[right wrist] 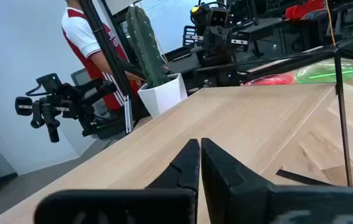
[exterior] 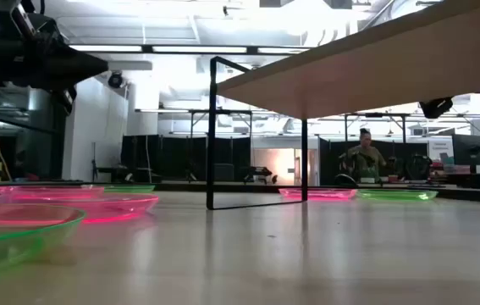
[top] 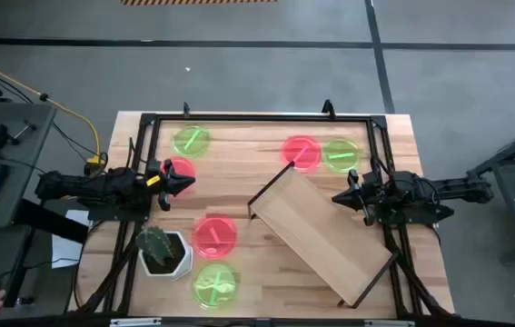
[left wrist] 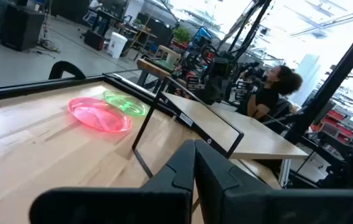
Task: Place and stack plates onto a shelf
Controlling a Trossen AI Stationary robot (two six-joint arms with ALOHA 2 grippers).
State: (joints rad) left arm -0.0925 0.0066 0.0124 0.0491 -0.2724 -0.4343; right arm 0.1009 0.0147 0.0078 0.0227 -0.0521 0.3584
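Six plates lie flat on the table: green (top: 191,141) and pink (top: 178,170) at the far left, pink (top: 302,152) and green (top: 340,153) at the far middle, pink (top: 213,234) and green (top: 213,284) near the front. The shelf (top: 321,232) stands slantwise right of centre, its board held up on thin dark end panels (exterior: 212,135). My left gripper (top: 184,184) is shut and empty, held above the table beside the far-left pink plate. My right gripper (top: 337,196) is shut and empty, just off the shelf's far right edge.
A white pot with a cactus (top: 162,250) stands at the near left, next to the front pink plate. A dark frame (top: 257,118) runs round the table's edges. Bare wood (top: 239,182) and the shelf's far end lie between the two grippers. A person (exterior: 365,157) sits in the room beyond.
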